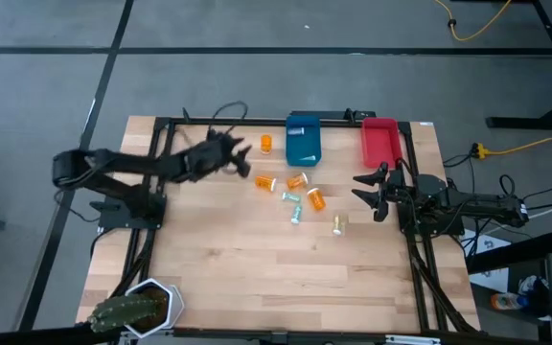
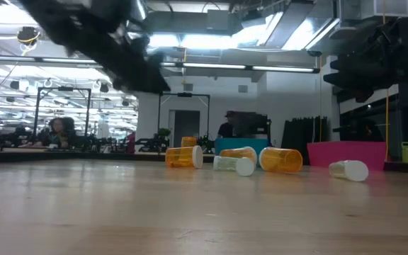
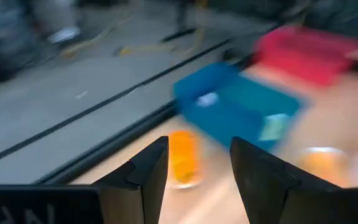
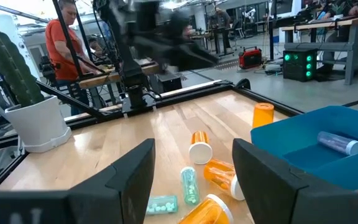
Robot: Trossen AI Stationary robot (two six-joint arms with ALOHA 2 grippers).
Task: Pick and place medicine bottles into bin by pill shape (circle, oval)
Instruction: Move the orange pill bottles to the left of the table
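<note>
High view: the left gripper [image 1: 241, 156], fingers spread, hovers just beside an upright orange bottle [image 1: 266, 144] near the blue bin [image 1: 303, 139]. One bottle [image 4: 339, 142] already lies inside that bin. Other medicine bottles [image 1: 298, 180] lie scattered on the wooden table [image 1: 218, 259]. The right gripper [image 1: 370, 191] waits spread open below the red bin [image 1: 379, 141].

Pill shapes inside the medicine bottles [image 1: 296, 196] too small to tell
</note>
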